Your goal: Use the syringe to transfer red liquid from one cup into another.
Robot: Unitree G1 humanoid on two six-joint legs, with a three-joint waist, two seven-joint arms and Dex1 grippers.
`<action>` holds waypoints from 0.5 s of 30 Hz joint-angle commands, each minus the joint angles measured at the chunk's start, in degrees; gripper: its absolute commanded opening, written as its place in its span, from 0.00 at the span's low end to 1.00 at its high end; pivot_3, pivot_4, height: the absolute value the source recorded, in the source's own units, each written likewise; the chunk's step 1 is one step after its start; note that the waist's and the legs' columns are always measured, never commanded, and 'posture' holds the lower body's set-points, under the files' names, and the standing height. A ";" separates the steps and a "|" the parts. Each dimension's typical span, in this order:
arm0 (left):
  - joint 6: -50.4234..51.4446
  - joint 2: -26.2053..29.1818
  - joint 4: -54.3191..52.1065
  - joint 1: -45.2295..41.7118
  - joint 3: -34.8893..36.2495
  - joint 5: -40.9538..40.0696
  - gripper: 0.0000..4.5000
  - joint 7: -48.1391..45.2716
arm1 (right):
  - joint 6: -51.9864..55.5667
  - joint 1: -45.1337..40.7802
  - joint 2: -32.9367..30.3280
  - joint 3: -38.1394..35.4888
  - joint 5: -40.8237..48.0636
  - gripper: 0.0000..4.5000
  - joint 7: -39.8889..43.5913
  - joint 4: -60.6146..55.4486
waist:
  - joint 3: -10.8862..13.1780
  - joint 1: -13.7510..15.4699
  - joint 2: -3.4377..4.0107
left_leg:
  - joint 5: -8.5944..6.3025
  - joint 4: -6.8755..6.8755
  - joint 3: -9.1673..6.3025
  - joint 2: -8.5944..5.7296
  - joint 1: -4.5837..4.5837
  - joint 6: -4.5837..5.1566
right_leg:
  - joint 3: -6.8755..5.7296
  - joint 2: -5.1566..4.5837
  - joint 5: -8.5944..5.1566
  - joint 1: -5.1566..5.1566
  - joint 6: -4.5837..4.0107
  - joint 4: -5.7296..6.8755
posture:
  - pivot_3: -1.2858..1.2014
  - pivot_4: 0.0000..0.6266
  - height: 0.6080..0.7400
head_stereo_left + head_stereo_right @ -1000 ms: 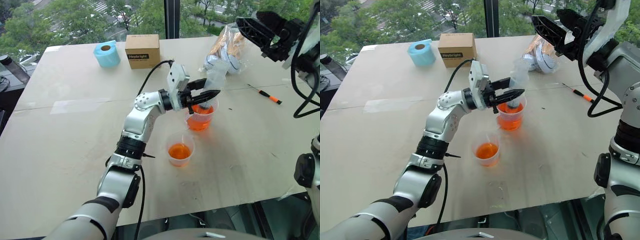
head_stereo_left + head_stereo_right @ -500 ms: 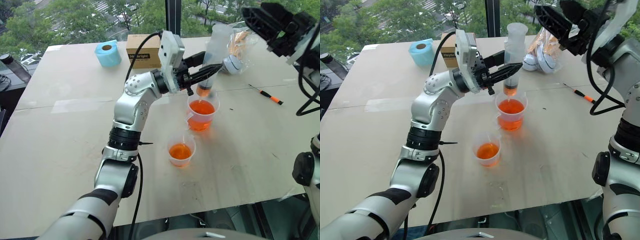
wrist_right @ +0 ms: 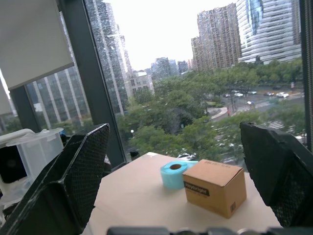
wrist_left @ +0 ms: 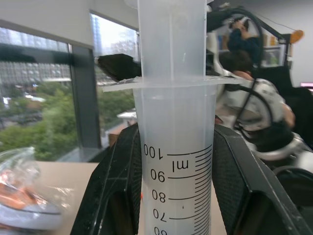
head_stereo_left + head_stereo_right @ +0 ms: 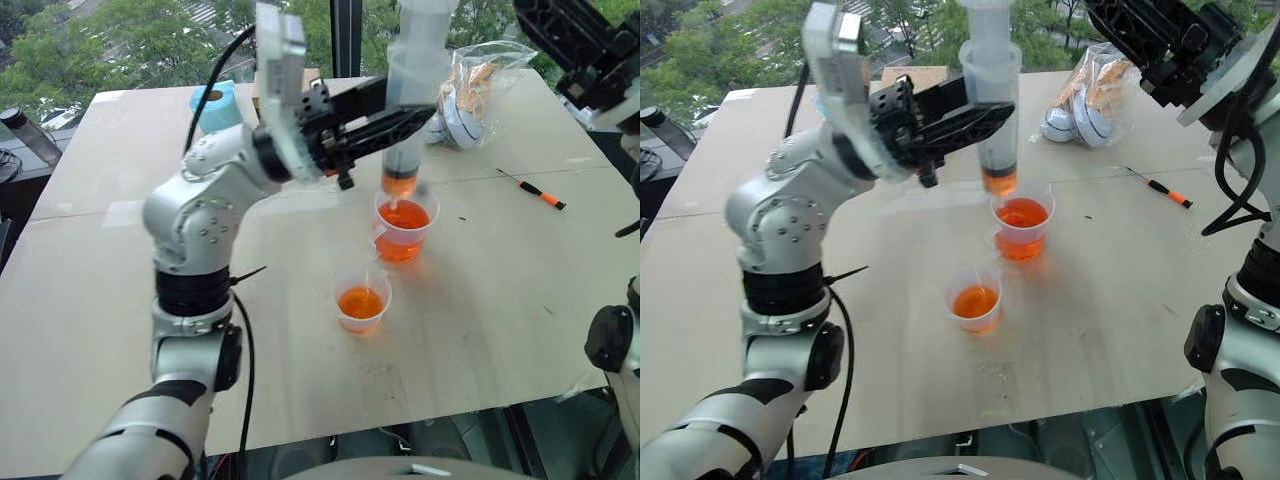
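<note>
My left gripper [image 5: 400, 118] is shut on the barrel of the syringe [image 5: 412, 95], a large clear tube with black marks [image 4: 177, 147], and holds it upright. Its tip hangs just above the larger cup [image 5: 404, 240], which has a side handle. A little red liquid [image 5: 399, 184] fills the syringe's lower end. More of it sits in the larger cup and in the smaller cup [image 5: 362, 300], which stands nearer me. My right gripper [image 5: 1130, 35] is raised at the far right, its fingers open wide [image 3: 173, 128] with nothing between them.
A blue tape roll [image 5: 213, 105] and a cardboard box [image 3: 215, 186] stand at the table's far edge by the window. A plastic bag [image 5: 480, 85] lies at the back right. An orange-handled screwdriver [image 5: 535, 190] lies right of the cups.
My left arm has lifted the syringe out of the larger cup. The right gripper has stayed open and has barely moved.
</note>
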 commanded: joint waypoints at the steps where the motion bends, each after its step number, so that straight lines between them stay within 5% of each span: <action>1: 4.14 3.19 -5.50 1.89 2.63 -6.85 0.31 -0.17 | 0.23 0.16 -1.58 -1.33 3.16 1.00 1.48 -2.27 | 0.00 0.04 0.00 | 0.00 0.00 0.00 0.00 0.00 0.00 | -0.01 0.01 0.00 0.00 0.00 0.01 | 0.52 0.24 1.00; 10: 7.11 8.70 -10.86 9.39 2.56 -13.66 0.31 0.01 | 2.24 0.55 -2.20 0.60 8.26 1.00 3.14 -3.30 | 0.00 0.08 0.00 | 0.00 0.00 0.00 0.00 0.09 0.00 | 0.00 0.05 0.00 0.11 0.00 -0.03 | 0.52 0.24 1.00; 15: 4.59 9.10 -11.59 12.98 -0.51 -9.73 0.31 -0.89 | 3.95 -0.12 -1.54 3.21 12.78 0.48 3.10 -4.56 | 0.00 0.06 0.00 | 0.00 -0.01 0.03 0.00 0.19 0.00 | 0.03 0.08 0.00 0.18 -0.01 -0.25 | 0.52 0.24 1.00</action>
